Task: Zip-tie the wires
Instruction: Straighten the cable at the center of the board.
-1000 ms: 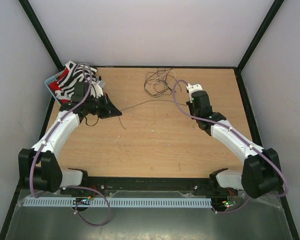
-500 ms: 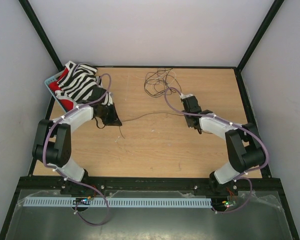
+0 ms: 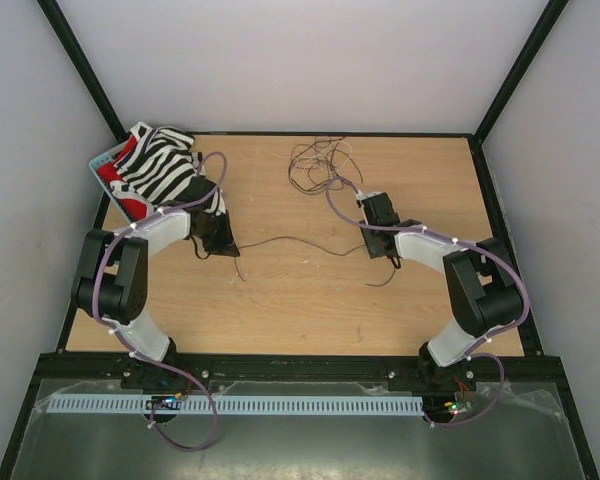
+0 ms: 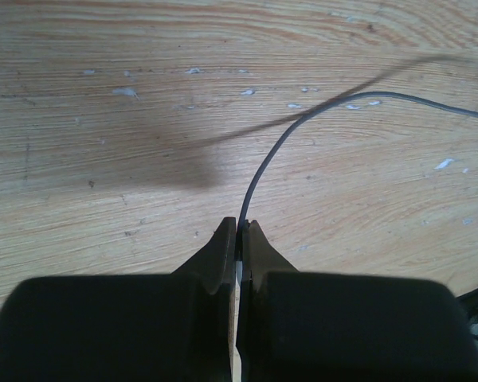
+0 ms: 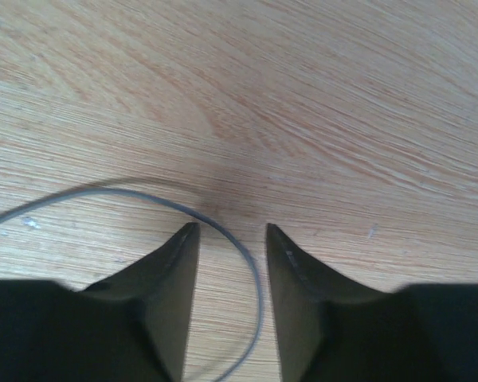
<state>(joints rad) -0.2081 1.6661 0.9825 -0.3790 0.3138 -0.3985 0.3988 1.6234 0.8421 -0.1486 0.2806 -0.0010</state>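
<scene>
The wires (image 3: 315, 165) lie as a loose dark tangle at the back middle of the table. One thin strand (image 3: 290, 238) runs across the wood between the two grippers. My left gripper (image 3: 223, 245) is shut on one end of it; in the left wrist view the grey strand (image 4: 263, 171) comes out of the closed tips (image 4: 240, 229) and curves off to the right. My right gripper (image 3: 377, 250) is open just above the table. In the right wrist view the strand (image 5: 251, 263) curls loose on the wood between its parted fingers (image 5: 231, 232).
A zebra-striped cloth (image 3: 160, 170) is heaped over a pale blue basket (image 3: 98, 165) at the back left, close behind the left arm. Black frame posts and white walls close in the table. Lilac cables (image 3: 340, 210) run along both arms.
The right gripper has opened and let go of the strand, which now lies loose between its fingers. Both arms have lowered their grippers to just above the table, the left still gripping its end.
</scene>
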